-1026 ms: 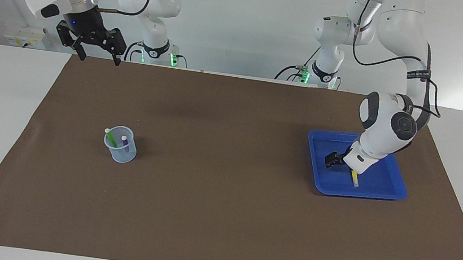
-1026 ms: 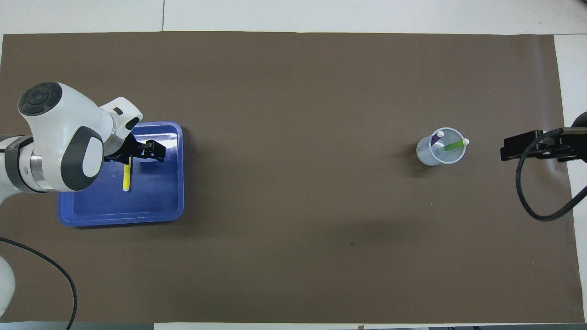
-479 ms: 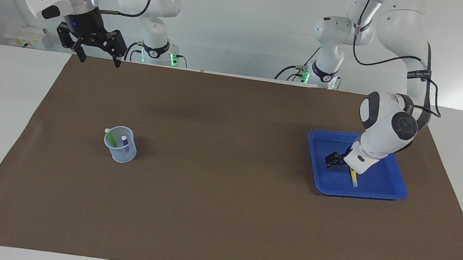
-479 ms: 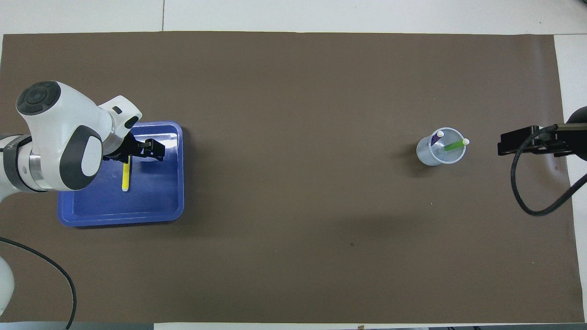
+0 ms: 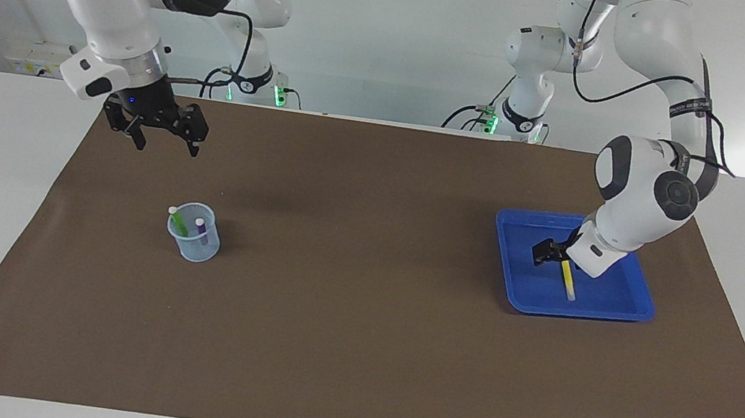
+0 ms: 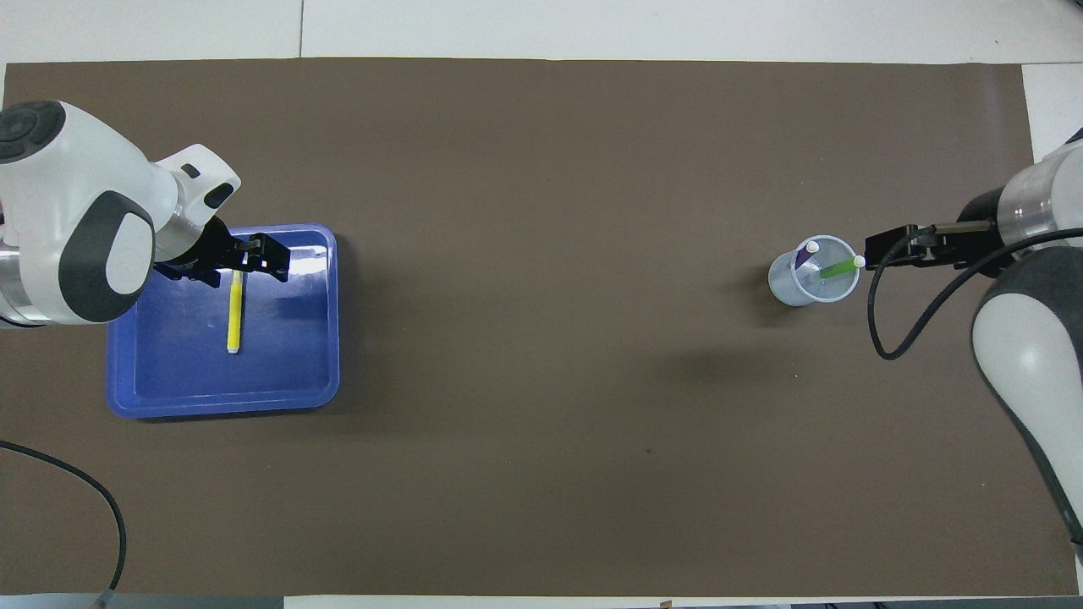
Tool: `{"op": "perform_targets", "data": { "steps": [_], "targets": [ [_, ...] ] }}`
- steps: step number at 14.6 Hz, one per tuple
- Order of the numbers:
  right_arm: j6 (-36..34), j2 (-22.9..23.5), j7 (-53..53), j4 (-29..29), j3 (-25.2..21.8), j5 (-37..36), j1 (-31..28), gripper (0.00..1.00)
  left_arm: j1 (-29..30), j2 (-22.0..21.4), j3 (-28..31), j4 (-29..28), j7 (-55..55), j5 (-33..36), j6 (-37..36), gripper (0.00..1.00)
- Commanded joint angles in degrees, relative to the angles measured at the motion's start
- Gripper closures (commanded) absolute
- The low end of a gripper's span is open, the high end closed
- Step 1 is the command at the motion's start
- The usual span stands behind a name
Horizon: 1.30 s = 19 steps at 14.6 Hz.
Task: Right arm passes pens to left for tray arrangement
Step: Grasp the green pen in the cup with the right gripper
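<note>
1. Pens: the yellow pen (image 5: 568, 281) lies flat in the blue tray (image 5: 635, 310), its length running from the tray's edge nearest the robots toward its opposite edge.
2. Green pen (image 5: 178, 220) and purple pen (image 5: 200, 228) stand tilted in the pale mesh cup (image 5: 194, 242) (pale ends up), the green one leaning over the rim toward the right arm's end of the desk.
3. The tray sits on the brown mat (image 5: 356, 323) toward the left arm's end of the desk; the cup stands well apart from it, toward the right arm's end.
4. The left gripper (image 5: 551, 252) hangs low over the tray, just above the end of the yellow pen farthest from the robots. Its fingers are apart and hold nothing; the pen lies free below them.
5. The right gripper (image 5: 165, 140) hovers over the mat, near the cup. Its fingers are spread apart and empty, pointing down.
6. In the overhead view the right gripper (image 6: 888, 248) appears just beside the cup's rim, next to the green pen's pale tip; the facing view shows it well above the cup.
</note>
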Motion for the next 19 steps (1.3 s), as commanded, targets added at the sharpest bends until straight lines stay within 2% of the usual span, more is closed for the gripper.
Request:
{"op": "perform_targets", "data": {
  "steps": [1, 5, 10, 12, 13, 14, 16, 17, 19],
  "targets": [
    [7.84, 1.55, -3.73, -5.64, -0.39, -1.42, -0.44, 0.04, 0.16, -0.75, -0.08, 5.74, -0.41, -1.58, -7.66, 0.00],
    [16.13, 2.78, -5.94, -11.37, -1.26, -1.33, -0.70, 0.05, -0.02, -1.01, -0.08, 12.61, -4.00, -4.92, -16.03, 0.00],
    [23.95, 4.02, -5.85, -15.77, -1.27, -1.33, -0.70, 0.15, -0.63, -7.51, -0.25, 11.49, -11.03, -8.27, -18.85, 0.00],
    [24.05, 4.02, -5.85, -15.77, -1.27, -1.33, -0.70, 0.18, -1.33, -9.97, -0.25, 9.91, -12.62, -8.44, -18.85, 0.00],
    [24.57, 4.02, -5.85, -15.95, -1.27, -1.33, -0.70, 0.25, -1.95, -11.29, -0.25, 8.68, -13.24, -8.53, -18.76, 0.00],
    [24.84, 4.02, -5.85, -16.04, -1.27, -1.33, -0.70, 0.41, -2.30, -12.17, -0.25, 7.71, -14.02, -8.53, -18.68, 0.00],
    [24.93, 4.02, -5.68, -15.95, -1.27, -1.33, -0.70, 0.83, -2.74, -13.58, -0.25, 5.95, -15.79, -8.53, -17.80, 0.00],
    [24.93, 4.02, -5.59, -15.86, -1.27, -1.33, -0.70, 1.00, -2.74, -13.58, -0.25, 5.94, -15.79, -8.44, -17.80, 0.00],
    [24.93, 4.10, -5.41, -15.51, -1.27, -1.33, -0.70, 1.00, -2.83, -13.58, -0.25, 5.94, -15.88, -8.53, -17.53, 0.00]
  ]
}}
